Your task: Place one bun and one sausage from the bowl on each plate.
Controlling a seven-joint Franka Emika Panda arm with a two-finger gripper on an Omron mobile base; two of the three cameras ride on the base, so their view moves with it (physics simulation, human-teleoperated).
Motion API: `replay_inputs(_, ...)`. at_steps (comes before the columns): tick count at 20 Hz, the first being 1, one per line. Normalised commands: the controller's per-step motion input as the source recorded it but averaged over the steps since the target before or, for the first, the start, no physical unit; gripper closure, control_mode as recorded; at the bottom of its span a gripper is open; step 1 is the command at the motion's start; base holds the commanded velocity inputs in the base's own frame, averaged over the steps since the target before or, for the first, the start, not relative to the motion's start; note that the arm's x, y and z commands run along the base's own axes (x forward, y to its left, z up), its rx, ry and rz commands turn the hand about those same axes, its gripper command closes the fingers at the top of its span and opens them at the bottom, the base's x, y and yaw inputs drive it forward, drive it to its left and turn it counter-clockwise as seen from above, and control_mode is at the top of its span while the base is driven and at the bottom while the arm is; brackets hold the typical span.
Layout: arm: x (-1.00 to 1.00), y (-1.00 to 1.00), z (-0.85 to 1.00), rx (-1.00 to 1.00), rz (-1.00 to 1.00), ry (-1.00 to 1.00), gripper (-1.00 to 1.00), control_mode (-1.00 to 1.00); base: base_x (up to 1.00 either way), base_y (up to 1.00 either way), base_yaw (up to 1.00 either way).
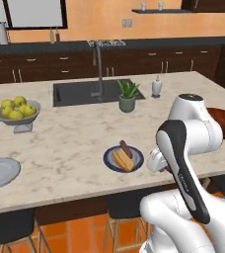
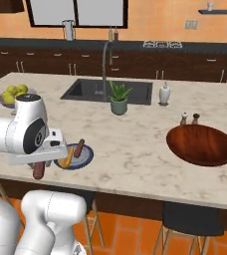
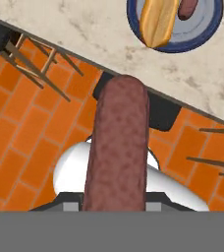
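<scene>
The short dark reddish-brown sausage [image 3: 118,147] is clamped between the nearly closed fingers [image 2: 39,168], hanging off the near edge of the marble counter [image 1: 75,138] over the brick floor. The dark blue round plate [image 1: 110,159] carries one bun and one sausage. The light grey plate [image 1: 6,170] holds a bun, so this sausage probably belongs there.

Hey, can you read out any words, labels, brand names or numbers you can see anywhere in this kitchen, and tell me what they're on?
None can be read. The soap bottle, the blue plate, the wooden bowl, the shakers and the robot's white body carry no legible lettering. The jars on the wall shelf and the bottles by the window are too small to tell.
</scene>
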Motion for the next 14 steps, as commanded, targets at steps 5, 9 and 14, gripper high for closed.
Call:
replay_inputs(5, 0.0, 0.0, 0.0, 0.0, 0.0, 0.0, 1.0, 1.0, 0.0, 1.0, 0.0)
replay_inputs(9, 0.0, 0.0, 0.0, 0.0, 0.0, 0.0, 1.0, 1.0, 0.0, 1.0, 0.0)
replay_inputs(14, 0.0, 0.0, 0.0, 0.0, 0.0, 0.0, 1.0, 1.0, 0.05, 1.0, 0.0)
